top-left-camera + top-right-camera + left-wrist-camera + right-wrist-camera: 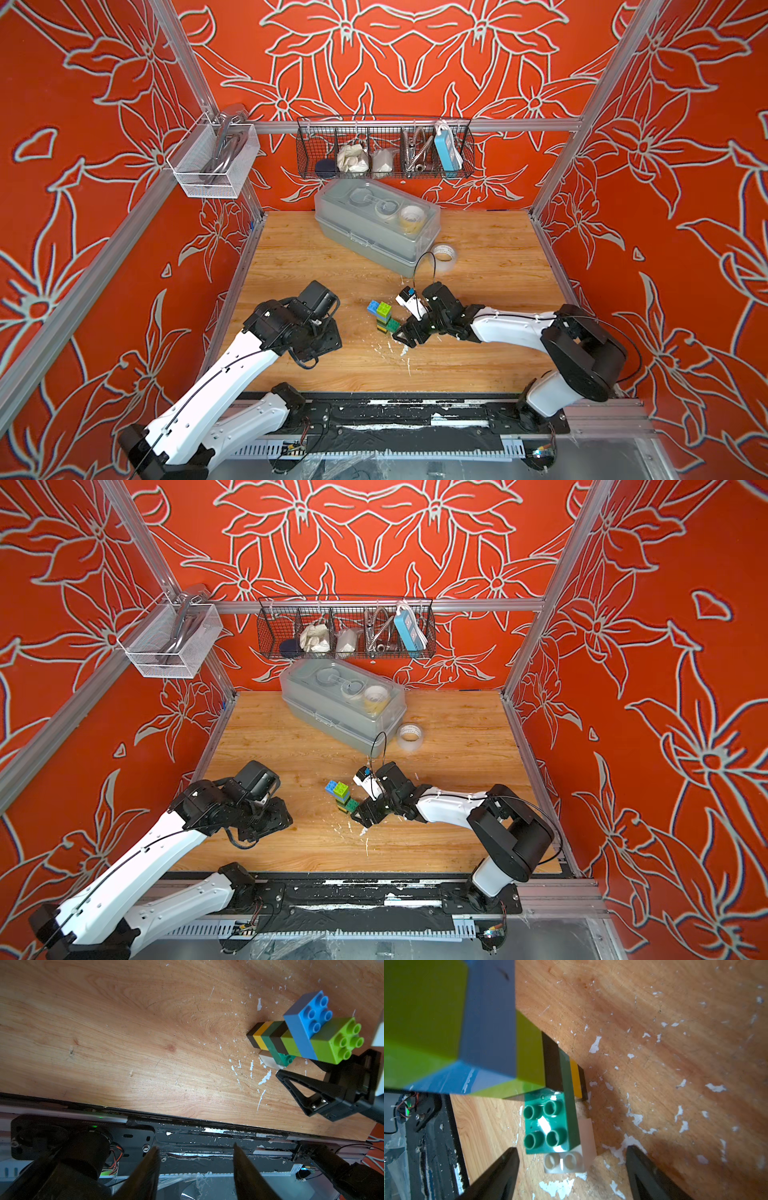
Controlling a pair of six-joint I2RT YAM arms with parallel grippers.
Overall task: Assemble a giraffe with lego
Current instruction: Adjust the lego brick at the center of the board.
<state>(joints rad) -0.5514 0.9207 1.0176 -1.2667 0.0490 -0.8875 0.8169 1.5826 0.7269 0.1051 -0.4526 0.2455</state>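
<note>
Just in front of the spread right jaws, the giraffe [548, 1124] stands on the surface [675, 1064] looking all built, with little more to do, while the left jaws sit spread and empty.

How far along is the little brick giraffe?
Nearly done: the giraffe stands built up to its head. The right hand, open, straddles the white leg, which juts out from under the green body; squaring it seems left. The left hand is empty.
</note>
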